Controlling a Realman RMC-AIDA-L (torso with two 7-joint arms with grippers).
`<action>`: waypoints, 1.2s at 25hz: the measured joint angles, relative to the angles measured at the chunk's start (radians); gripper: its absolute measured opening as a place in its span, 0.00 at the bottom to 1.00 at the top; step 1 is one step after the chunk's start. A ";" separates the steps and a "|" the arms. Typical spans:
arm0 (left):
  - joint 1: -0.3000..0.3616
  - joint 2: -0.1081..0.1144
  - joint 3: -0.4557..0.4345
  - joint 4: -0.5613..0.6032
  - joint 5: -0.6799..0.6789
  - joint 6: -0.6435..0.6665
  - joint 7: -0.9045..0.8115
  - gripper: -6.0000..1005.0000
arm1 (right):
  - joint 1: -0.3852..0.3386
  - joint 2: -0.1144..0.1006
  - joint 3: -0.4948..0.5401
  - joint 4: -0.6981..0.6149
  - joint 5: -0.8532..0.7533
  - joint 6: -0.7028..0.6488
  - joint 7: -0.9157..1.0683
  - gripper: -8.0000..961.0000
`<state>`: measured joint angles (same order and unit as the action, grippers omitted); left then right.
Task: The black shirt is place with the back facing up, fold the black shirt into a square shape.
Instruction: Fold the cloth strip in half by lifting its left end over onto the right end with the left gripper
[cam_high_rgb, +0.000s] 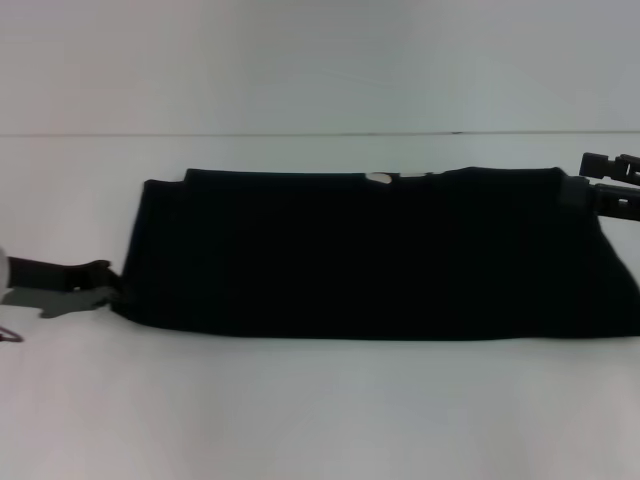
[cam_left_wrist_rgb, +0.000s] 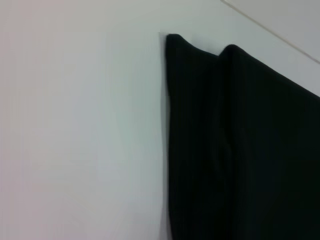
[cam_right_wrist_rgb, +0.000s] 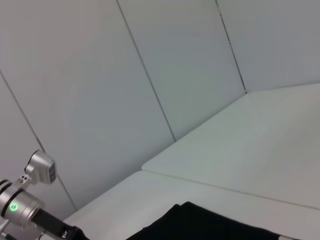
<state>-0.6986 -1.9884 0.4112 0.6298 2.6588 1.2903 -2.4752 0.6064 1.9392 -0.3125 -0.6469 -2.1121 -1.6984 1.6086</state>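
Black shirt (cam_high_rgb: 360, 255) lies on the white table (cam_high_rgb: 320, 410) as a long, low band, already folded lengthwise; long axis runs left to right across the middle of the head view, and its right end runs out past the frame edge. Small pale neck tag (cam_high_rgb: 379, 179) sits at the upper edge, right of centre. In the left wrist view the shirt (cam_left_wrist_rgb: 240, 150) fills the right half of the frame, showing two rounded fold corners at the top against bare tabletop.

Surroundings: pale panelled wall (cam_right_wrist_rgb: 150, 65) behind the table, seams visible in the right wrist view. Nothing lies on top of the fabric.

Left gripper (cam_high_rgb: 100, 272) sits low at the left edge of the head view, right at the shirt's lower-left corner; fingers appear close together; whether they pinch the fabric cannot be told. Right gripper (cam_high_rgb: 610, 180) is at the upper right, at the shirt's top-right corner; its finger opening cannot be told.
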 joint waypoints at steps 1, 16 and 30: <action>0.012 -0.001 -0.001 0.018 0.000 0.004 0.000 0.04 | 0.000 0.001 0.000 0.001 0.004 0.002 0.002 0.94; 0.101 0.062 -0.214 0.211 -0.079 0.216 0.073 0.04 | 0.010 0.040 0.000 0.026 0.063 0.079 0.021 0.94; -0.312 -0.175 0.220 -0.117 -0.510 -0.008 0.198 0.05 | -0.155 -0.019 0.006 0.015 0.248 -0.006 -0.012 0.94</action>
<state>-1.0109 -2.1629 0.6317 0.5125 2.1491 1.2823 -2.2770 0.4511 1.9201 -0.3063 -0.6316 -1.8640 -1.7039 1.5967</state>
